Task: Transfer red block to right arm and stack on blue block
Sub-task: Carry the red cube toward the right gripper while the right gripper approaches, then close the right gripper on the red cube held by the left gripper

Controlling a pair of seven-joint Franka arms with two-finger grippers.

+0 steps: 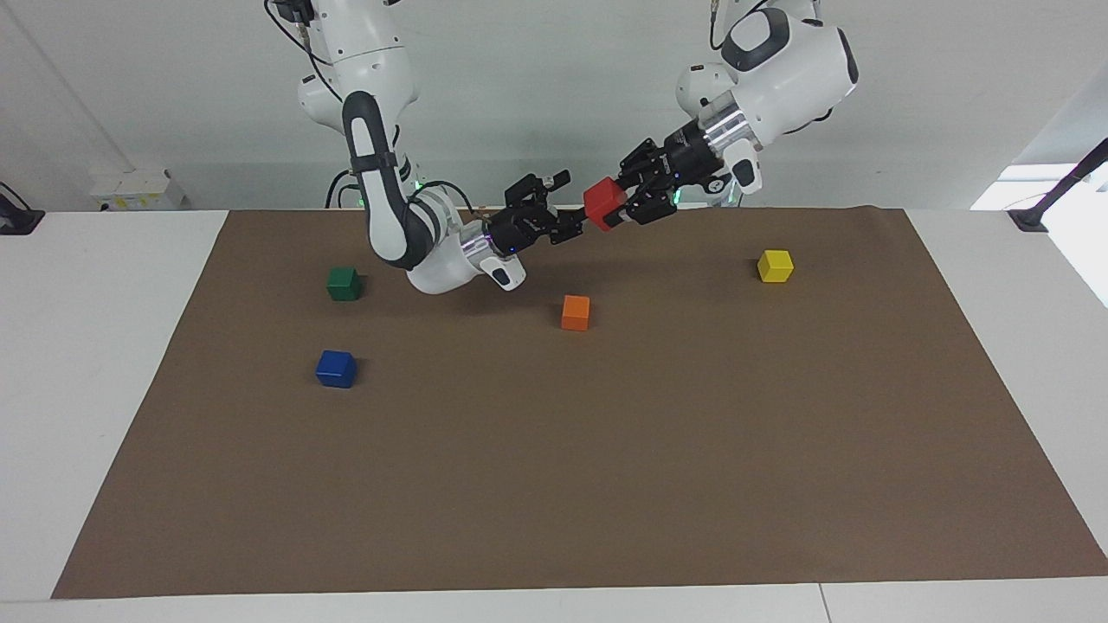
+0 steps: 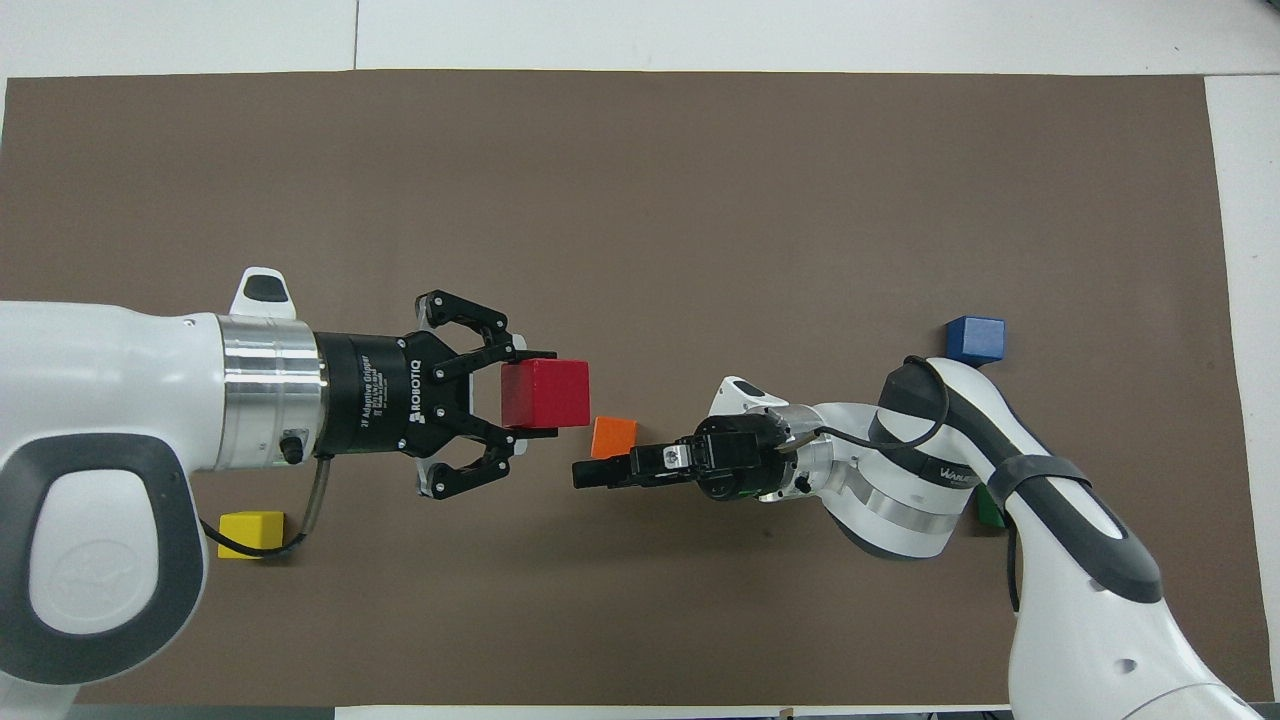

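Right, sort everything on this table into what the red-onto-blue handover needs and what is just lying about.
Needed for the job:
- red block, held in the air by the left gripper
- right gripper, open, reaching toward it
- blue block, on the mat at the right arm's end

Just lying about:
- orange block
- yellow block
- green block

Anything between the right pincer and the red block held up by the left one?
Nothing visible. The open right pincer faces the red block in the left pincer, only air between them.
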